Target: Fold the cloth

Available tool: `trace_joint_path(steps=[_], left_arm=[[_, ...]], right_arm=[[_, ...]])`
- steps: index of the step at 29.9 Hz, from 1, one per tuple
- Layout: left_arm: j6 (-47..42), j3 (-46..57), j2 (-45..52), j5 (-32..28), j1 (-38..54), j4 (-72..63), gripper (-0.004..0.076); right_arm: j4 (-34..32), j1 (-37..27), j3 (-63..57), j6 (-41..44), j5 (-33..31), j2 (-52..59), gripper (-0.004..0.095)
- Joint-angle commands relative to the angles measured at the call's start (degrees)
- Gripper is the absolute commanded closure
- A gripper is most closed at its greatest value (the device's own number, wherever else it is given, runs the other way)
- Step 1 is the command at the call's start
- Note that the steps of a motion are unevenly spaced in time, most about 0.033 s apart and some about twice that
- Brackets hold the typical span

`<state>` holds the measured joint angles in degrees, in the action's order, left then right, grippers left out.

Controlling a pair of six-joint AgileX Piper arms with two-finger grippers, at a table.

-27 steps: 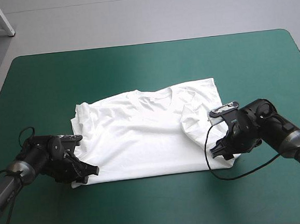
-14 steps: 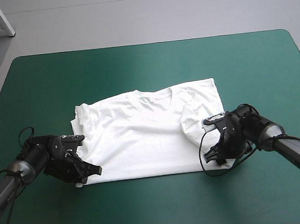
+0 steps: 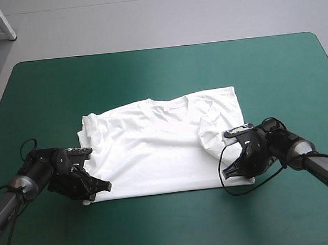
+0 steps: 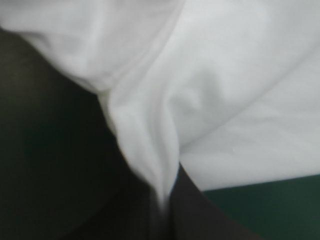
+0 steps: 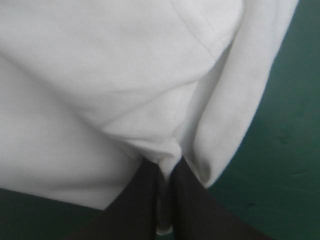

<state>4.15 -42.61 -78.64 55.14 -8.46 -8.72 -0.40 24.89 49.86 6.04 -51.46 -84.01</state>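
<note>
Grips look set: the left end effector [image 3: 104, 187] and right end effector [image 3: 229, 172] each pinch a near hem corner of the T-shirt [image 3: 160, 148], spread flat mid-counter [image 3: 149, 72], with the fold itself yet to come.

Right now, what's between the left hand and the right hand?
Only the T-shirt: its near hem spans from left hand to right hand, each shut on a corner. The high view shows it.
</note>
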Motion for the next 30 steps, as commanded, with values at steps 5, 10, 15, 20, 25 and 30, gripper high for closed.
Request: trace_joint_path(steps=[5,10,15,20,25,30], left_arm=[[-0.07,-10.29,3.04,3.31,-0.26,1.81,0.0732],[-0.68,-21.91,2.26,6.76,-0.15,4.57,0.0732],[-0.68,-34.79,-2.60,9.52,-0.15,9.03,0.0732],[-0.29,-48.02,-12.44,14.87,-0.07,10.98,0.0732],[0.12,-58.26,-21.00,16.02,-0.07,10.98,0.0732],[0.12,-63.60,-27.85,16.02,-0.07,10.98,0.0732]], right_arm=[[-1.24,-0.03,5.82,0.54,-2.03,6.87,0.0923],[-4.24,-0.03,13.69,0.43,-2.20,6.86,0.0923],[-10.19,-0.91,24.50,2.46,-1.55,3.27,0.0923],[-9.86,-5.30,35.63,2.61,0.04,-3.54,0.0923],[-9.26,-8.20,44.86,1.73,0.04,-11.61,0.0923],[-8.99,-9.03,50.25,1.35,1.05,-18.94,0.0923]])
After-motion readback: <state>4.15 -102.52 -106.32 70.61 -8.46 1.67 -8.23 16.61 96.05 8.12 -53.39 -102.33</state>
